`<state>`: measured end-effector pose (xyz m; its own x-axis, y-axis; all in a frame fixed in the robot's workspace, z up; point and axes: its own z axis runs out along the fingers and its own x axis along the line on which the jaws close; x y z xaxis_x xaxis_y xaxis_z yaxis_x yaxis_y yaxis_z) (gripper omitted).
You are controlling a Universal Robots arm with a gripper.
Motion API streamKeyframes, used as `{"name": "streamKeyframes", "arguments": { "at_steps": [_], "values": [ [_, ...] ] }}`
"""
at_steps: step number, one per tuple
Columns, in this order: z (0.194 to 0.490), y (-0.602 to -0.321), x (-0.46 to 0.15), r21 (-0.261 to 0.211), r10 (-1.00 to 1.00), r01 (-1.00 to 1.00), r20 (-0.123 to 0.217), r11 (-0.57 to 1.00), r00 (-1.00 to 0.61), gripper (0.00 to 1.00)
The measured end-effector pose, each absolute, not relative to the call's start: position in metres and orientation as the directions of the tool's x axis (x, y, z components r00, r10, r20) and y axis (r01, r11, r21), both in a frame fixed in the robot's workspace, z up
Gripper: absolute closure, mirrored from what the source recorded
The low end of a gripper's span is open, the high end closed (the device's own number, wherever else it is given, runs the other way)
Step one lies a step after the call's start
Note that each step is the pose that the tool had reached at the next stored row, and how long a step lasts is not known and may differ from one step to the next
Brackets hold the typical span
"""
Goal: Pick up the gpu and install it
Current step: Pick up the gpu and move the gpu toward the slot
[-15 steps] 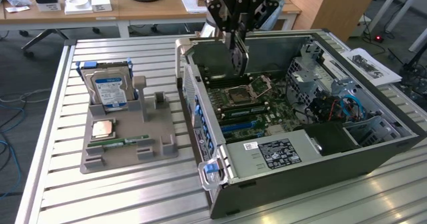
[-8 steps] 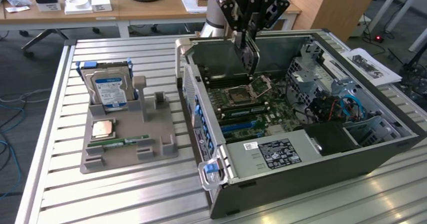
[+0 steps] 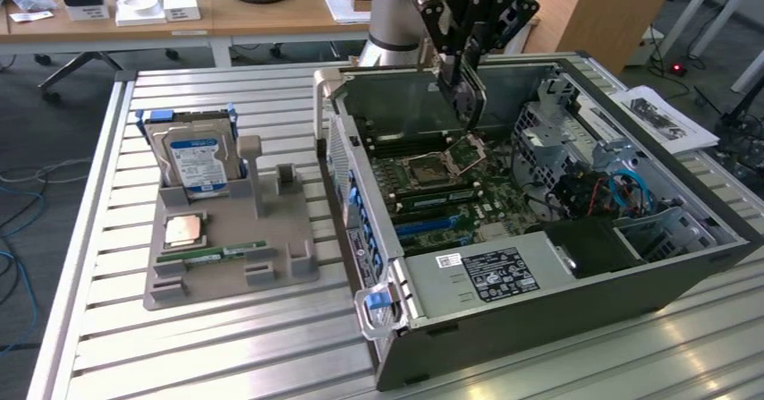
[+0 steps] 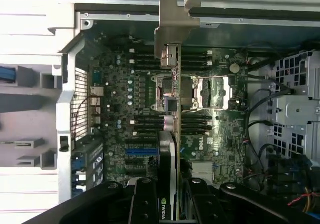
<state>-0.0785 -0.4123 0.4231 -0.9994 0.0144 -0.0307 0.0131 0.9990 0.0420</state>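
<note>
Beneath the end effector (image 3: 463,55) hangs the gpu (image 3: 470,105), clamped between its narrowed jaws; farther below, the computer case (image 3: 525,279) lies open, its motherboard (image 3: 442,194) exposed.

The jaws grip the gpu (image 3: 470,105) by its upper end, and the dark card hangs upright above the open computer case (image 3: 573,284), seemingly over the processor socket (image 3: 430,169) of the motherboard (image 3: 478,199). The case stands on a slatted metal surface (image 3: 215,355). Toward the exterior view's left, near the case, a grey holder (image 3: 281,275) carries an upright hard drive (image 3: 197,160) with a blue label, a small square chip (image 3: 182,230) and a narrow green memory stick (image 3: 227,253).
</note>
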Motion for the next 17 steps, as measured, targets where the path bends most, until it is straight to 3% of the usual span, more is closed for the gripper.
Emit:
{"name": "streamKeyframes", "arguments": {
  "at_steps": [17],
  "values": [
    [0.423,-0.411,-0.028,0.042,0.015,0.013,-0.031,0.999,-0.999,0.73]
  ]
}}
